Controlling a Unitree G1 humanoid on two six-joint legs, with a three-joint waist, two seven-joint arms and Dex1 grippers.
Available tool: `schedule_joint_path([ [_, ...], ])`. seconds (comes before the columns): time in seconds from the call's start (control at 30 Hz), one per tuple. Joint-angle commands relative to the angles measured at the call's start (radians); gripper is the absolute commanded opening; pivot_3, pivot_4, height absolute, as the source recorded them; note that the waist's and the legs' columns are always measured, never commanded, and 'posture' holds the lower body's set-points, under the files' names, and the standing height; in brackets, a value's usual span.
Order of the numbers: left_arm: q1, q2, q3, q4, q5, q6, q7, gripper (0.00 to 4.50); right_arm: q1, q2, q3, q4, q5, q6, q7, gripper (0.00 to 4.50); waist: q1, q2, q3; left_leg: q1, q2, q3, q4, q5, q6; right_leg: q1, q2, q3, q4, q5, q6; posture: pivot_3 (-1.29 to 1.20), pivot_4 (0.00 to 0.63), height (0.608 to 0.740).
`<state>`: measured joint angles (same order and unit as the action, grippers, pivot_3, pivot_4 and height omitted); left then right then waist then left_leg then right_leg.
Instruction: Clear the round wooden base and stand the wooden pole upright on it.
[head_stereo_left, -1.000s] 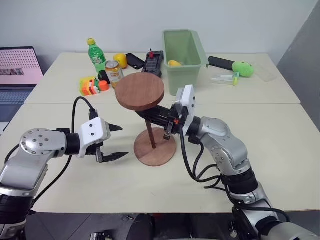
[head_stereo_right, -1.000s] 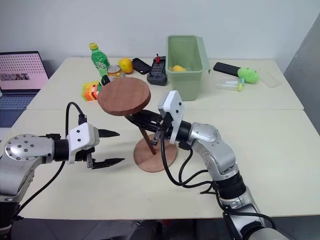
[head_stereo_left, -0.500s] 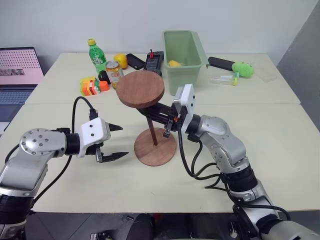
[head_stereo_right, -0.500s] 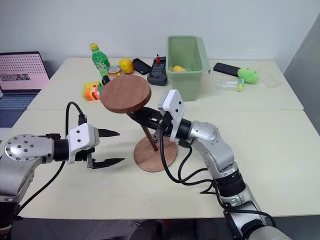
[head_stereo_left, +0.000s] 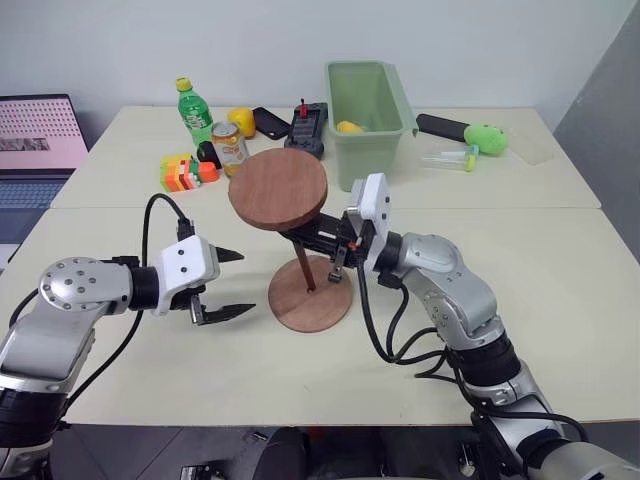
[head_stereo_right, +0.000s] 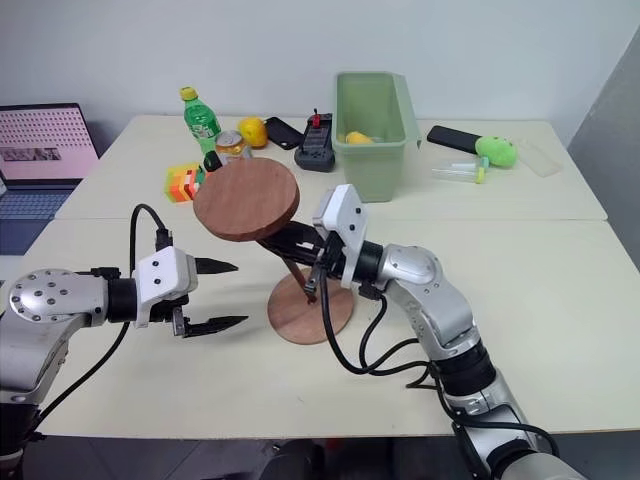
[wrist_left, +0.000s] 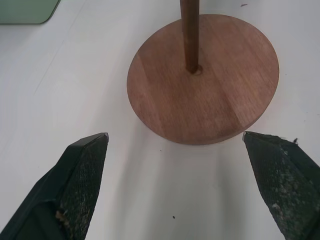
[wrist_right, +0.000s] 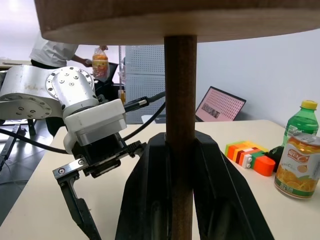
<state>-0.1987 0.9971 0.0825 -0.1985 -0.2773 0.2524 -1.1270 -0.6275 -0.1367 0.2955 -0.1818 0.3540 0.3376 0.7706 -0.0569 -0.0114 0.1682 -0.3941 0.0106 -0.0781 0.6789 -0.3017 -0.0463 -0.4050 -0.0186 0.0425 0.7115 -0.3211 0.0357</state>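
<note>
The thin, dark reddish-brown wooden pole (head_stereo_left: 303, 268) is held aslant above the table, with its lower tip set at the small centre hole of the flat, round, reddish-brown wooden base (head_stereo_left: 310, 293), as the left wrist view shows (wrist_left: 190, 35). The round wooden disc fixed to the pole's upper end (head_stereo_left: 278, 190) is carried high and tipped toward the robot's left. The pole is clamped by the right gripper (head_stereo_left: 312, 238), whose two black fingers are closed on the shaft just below that disc.

The pole is judged to be stiff and light, but top-heavy, because the wide disc sits at the raised end; a lean is likely to be amplified once the grip is released. Smooth wood may be expected to slip or twist between hard fingers, so a hold on the shaft close under the disc, as now, is judged the steadiest. The base is judged light enough to be dragged or tipped if the pole is levered sideways.

The left gripper (head_stereo_left: 228, 285) is held wide apart and empty, just beside the base, above the pale table (head_stereo_left: 560, 300).
</note>
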Motion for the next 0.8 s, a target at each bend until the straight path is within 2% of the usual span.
schedule_joint_path([
  [0.03,-0.014,-0.003,0.007,-0.002,0.000,-0.018,-0.001,4.50,0.031,-0.018,0.037,0.017,-0.024,0.022,0.013,0.21,0.000,0.000,0.000,0.000,0.000,0.000,0.000,0.000,0.000,0.000,0.000,0.000,0.000,0.000,0.000,0.00,0.150,0.740],
  [0.8,-0.017,-0.006,0.013,-0.005,0.006,-0.016,0.004,4.50,0.032,-0.025,0.051,0.033,-0.053,-0.028,0.028,0.21,0.000,0.000,0.000,0.000,0.000,0.000,0.000,0.000,0.000,0.000,0.000,0.000,0.000,0.000,0.000,0.00,0.150,0.740],
])
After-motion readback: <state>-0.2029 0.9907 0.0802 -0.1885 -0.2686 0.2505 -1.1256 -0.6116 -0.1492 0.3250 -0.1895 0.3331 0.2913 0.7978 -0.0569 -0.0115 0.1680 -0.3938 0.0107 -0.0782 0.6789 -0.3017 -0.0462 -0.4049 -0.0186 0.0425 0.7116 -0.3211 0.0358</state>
